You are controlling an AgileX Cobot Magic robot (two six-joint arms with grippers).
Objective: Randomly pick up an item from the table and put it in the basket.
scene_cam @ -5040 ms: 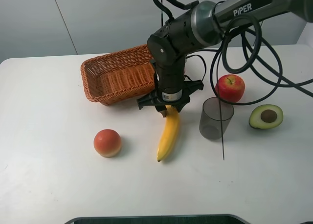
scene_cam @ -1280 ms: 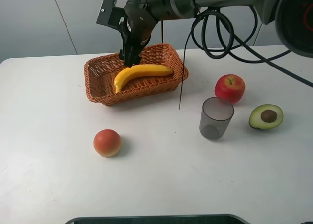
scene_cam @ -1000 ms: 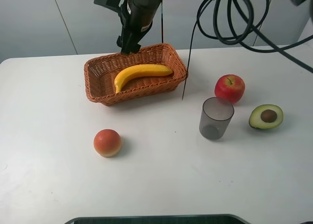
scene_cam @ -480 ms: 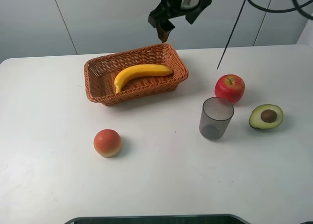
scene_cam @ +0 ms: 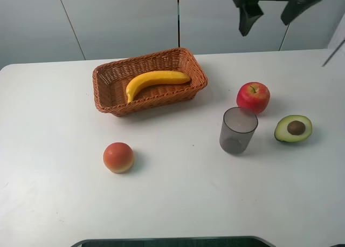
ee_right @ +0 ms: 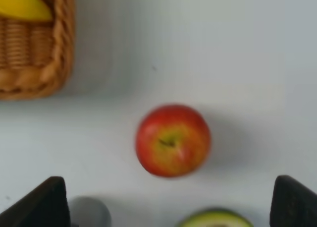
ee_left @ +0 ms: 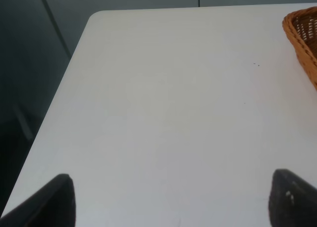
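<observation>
Evidently banana [scene_cam: 156, 80] lies far from right end effector [scene_cam: 266, 21].

The right gripper [scene_cam: 271, 15] hangs high, jaws spread wide (fingertips pointing down). The left gripper [ee_left: 173, 199] also gapes wide.

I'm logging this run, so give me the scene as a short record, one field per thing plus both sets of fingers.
banana: lying in the basket
basket: on the table
apple: right of the basket
cup: upright, in front of the apple
avocado half: cut side up, right of the cup
round fruit: in front of the basket
left fingers: open, empty, over the table
right fingers: open, empty, high over the table
</observation>
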